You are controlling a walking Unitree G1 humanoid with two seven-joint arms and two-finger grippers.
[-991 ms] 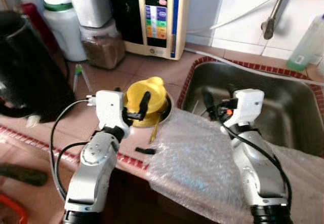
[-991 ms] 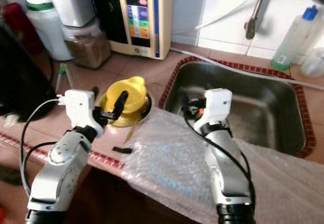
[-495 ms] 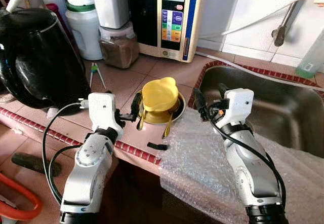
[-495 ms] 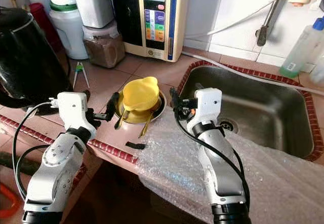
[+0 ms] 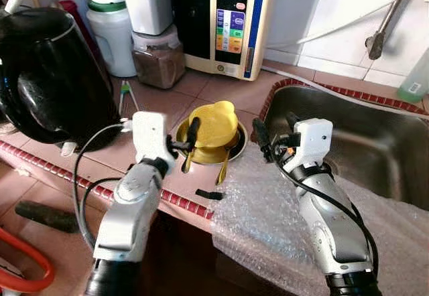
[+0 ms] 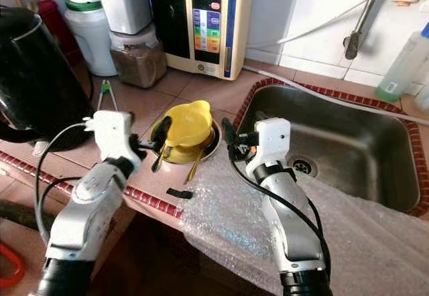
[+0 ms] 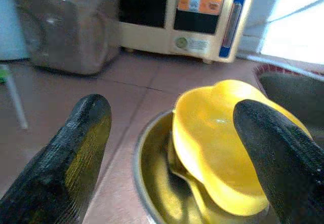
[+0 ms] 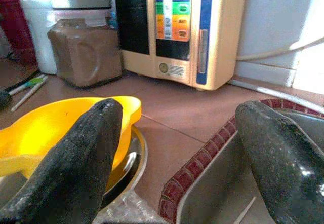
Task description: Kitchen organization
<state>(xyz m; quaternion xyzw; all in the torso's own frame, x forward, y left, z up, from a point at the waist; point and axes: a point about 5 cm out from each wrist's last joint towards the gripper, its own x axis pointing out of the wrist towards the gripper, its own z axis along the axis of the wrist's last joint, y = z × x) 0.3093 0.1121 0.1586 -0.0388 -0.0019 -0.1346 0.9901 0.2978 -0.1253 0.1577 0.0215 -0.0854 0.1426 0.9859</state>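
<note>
The robot has two shiny silver arms, white boxy wrists, long black fingers [image 7: 76,158], and thin black cables looping beside them.

1. Black kettle [image 5: 50,75]: cut off by the picture's left edge.
2. Steel bowl [image 5: 231,150]: interior largely hidden under the yellow dish [image 5: 213,124].
3. Small black object [image 5: 209,193] on the worktop [image 5: 161,105]: too small to identify.
4. Sink [image 6: 348,142]: near edge covered by bubble wrap [image 6: 228,209].

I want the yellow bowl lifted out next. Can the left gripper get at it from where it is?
Probably yes. The left gripper is open right beside the yellow bowl, which sits tilted in the metal dish, nothing between them.
</note>
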